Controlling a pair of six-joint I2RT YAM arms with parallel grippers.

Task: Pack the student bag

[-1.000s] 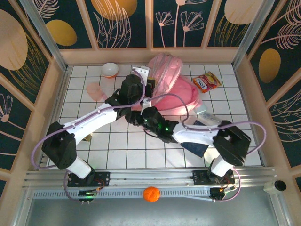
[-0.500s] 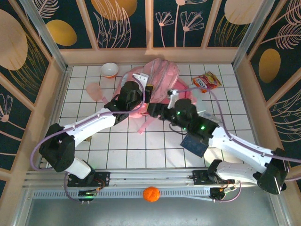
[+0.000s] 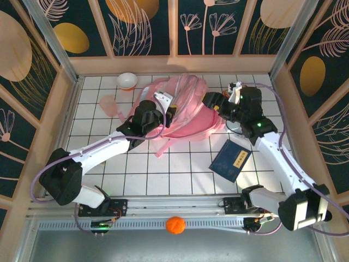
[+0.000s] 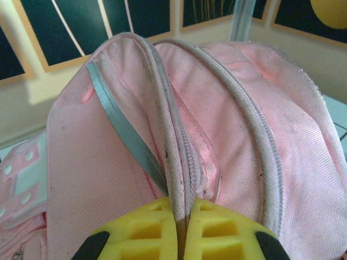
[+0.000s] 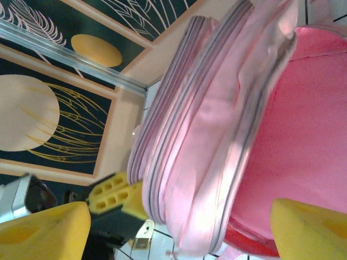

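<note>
My right arm has swung to the far right, so the right gripper (image 3: pixel 207 100) now gapes wide and empty against the student bag (image 3: pixel 191 117), a soft, woven pink dome with piped zip ridges at the far middle of the tiled table (image 3: pixel 163 174), while the left gripper (image 4: pixel 181 230) pinches one ridge.
</note>
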